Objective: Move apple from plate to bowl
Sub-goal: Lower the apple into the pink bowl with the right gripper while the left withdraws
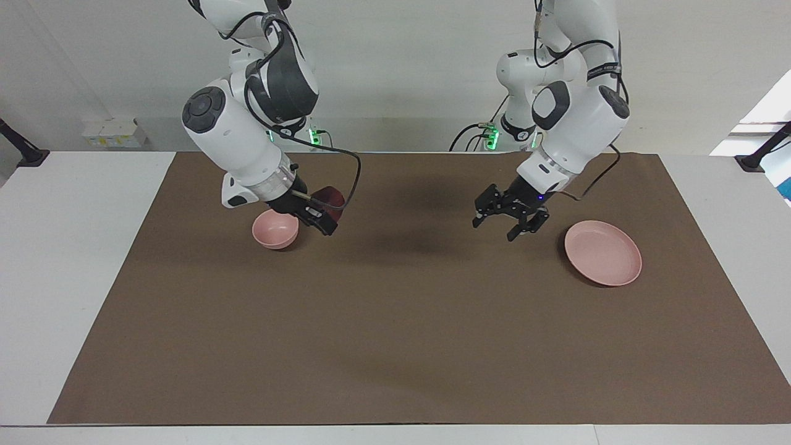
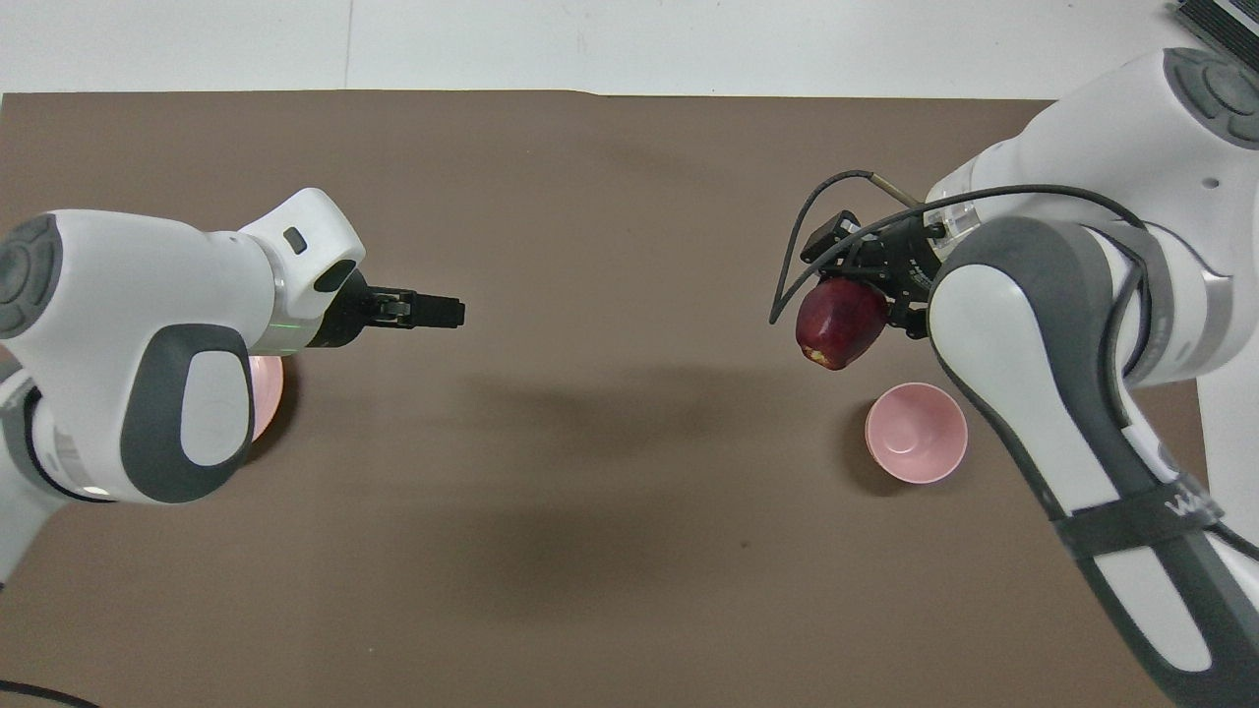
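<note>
Two arms up over the brown mat (image 1: 395,321). Right gripper (image 1: 316,213) is clamped on the apple (image 2: 839,323), carried in the air just beside the bowl (image 2: 916,433), not yet above it. Plate (image 1: 603,252) sits bare at the left arm's end. Left gripper (image 1: 510,217) moves near the plate, fingers spread, holding nothing. Judgement: apple firm, smooth-skinned, modest weight; grip across its widest girth suits it, since a glossy skin could slip. Mat flat, matte. White wall, white table (image 1: 68,259) edges.
</note>
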